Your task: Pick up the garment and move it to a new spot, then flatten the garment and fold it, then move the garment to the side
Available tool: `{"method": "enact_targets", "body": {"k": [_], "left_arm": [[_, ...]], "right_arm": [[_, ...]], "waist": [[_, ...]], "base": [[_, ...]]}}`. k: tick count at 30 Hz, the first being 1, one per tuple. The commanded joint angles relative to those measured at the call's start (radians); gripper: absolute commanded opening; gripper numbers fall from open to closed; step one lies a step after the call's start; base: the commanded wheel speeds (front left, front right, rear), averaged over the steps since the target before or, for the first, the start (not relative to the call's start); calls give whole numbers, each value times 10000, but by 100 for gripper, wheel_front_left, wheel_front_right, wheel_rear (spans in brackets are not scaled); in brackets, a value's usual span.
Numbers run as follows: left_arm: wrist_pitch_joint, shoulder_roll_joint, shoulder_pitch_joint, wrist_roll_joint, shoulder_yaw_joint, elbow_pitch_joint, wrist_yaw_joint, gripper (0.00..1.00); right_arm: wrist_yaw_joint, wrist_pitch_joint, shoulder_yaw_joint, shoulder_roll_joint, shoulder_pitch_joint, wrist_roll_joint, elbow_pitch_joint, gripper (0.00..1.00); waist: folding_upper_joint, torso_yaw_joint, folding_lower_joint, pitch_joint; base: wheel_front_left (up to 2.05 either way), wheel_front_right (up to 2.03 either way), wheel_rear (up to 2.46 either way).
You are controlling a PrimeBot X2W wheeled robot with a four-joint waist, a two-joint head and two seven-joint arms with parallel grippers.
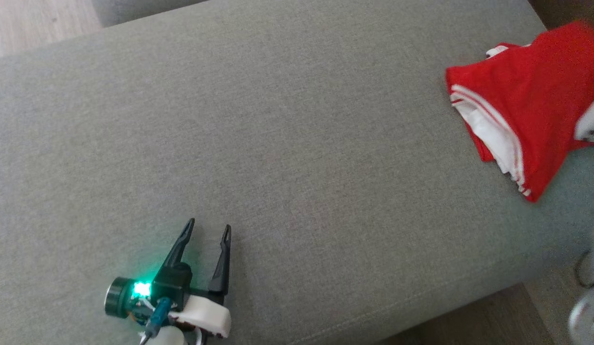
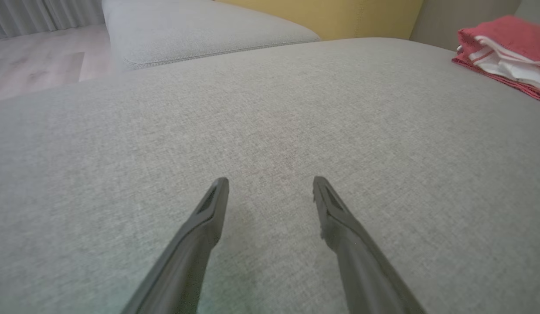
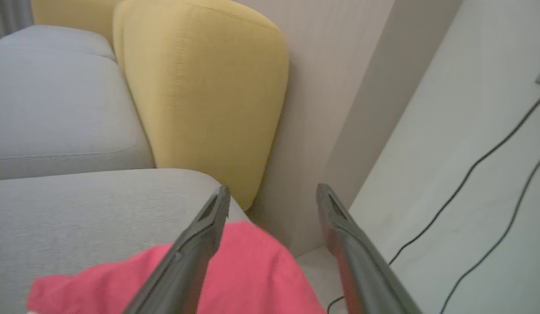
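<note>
Garment (image 1: pixel 522 96) folded at cushion (image 1: pixel 297 143) right edge, broad grey surface leftward; left jaws apart, right jaws apart over garment

- left tool (image 2: pixel 270 183): fingers spread wide, nothing between them, low over grey sofa cushion (image 2: pixel 270 109)
- garment (image 2: pixel 509 52): red and white, folded, top right on same cushion, well apart from tool
- yellow cushion (image 2: pixel 361 17) behind, wood floor (image 2: pixel 34 65) top left

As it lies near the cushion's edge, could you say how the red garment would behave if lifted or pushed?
Probably floppy: the garment shows loose layers at its white-trimmed end, so lifting one edge likely unfolds it. Pushed, it may bunch on the woven cushion, not slide.
</note>
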Motion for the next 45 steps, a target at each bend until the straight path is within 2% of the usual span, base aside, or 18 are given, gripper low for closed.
{"method": "enact_targets", "body": {"k": [1,3,8,16,20,25,29,37,45], "left_arm": [[-51,72,-315,48,397,-245,96,100],[-51,48,-251,-29,506,-250,228,100],[-51,6,-115,-102,594,-285,380,100],[-51,-38,156,-252,788,-183,628,100],[-51,-51,324,-365,949,-93,753,100],[-51,-57,582,-446,1301,-52,845,100],[-51,-58,739,-499,1676,-97,875,100],[-51,-61,780,-495,2294,-227,854,100],[-51,-66,908,-669,2652,-270,605,100]], "right_arm": [[-7,-124,167,430,-377,-232,-434,100],[-7,-132,540,1049,-114,-104,-866,100],[-7,-135,1812,1535,970,858,-1442,100],[-7,-136,4052,1657,3170,3284,-2155,100],[-7,-136,4588,1659,4174,4182,-2350,100],[-7,-137,5122,1660,5073,5083,-2452,100],[-7,-137,5471,1660,5405,5601,-2549,100],[-7,-137,5971,1661,5551,5910,-2754,100],[-7,-137,6141,1661,5713,6102,-3026,100]], "waist": [[0,55,-1,-80],[0,182,-1,-279],[0,711,-1,-678],[0,2132,-1,-1366],[0,2841,-1,-1759],[0,3388,-1,-2208],[0,3520,-1,-2373],[0,3402,-1,-2631],[0,3176,-1,-2861]], "base": [[0,0,0],[0,0,0],[0,0,0],[0,0,0],[0,0,0],[0,0,0],[0,0,0],[0,0,0],[0,0,0]]}}
